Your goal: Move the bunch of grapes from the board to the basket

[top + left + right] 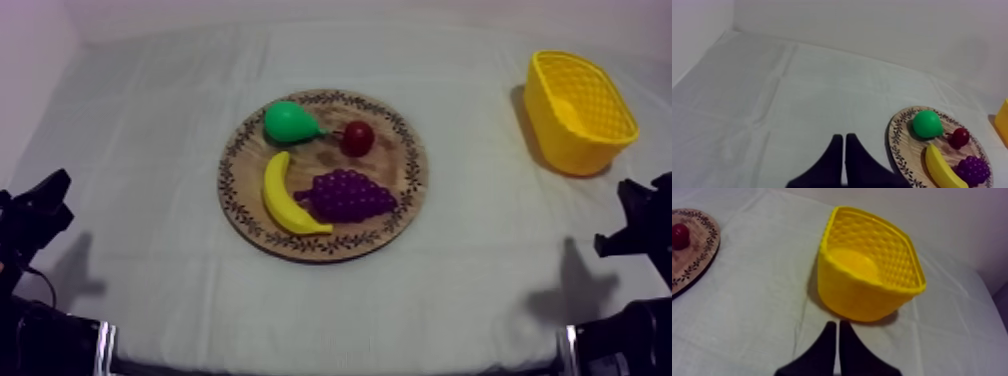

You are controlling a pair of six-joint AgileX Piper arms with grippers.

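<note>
A: Starting with the left hand: fingers pressed together on nothing, low over bare table, well apart from the wooden board.

B: Onto the board, then. Pear and small red fruit at the far side, banana curving down the left, bunch of grapes at the near side, touching the banana's lower end by the look of it.

A: Not yet lifted, so. Looks like the very first step: the reach.

B: Probably calls for parting the fingers and coming down over the grapes from the right, clear of the banana.

A: And further right?

B: Open cloth between board and yellow basket, nothing in the way. Basket holding nothing, near the table's right edge, so little room beyond it. Right hand closed into a wedge too, nothing between the fingers, just short of the basket. Likely the handier one for the job.
</note>
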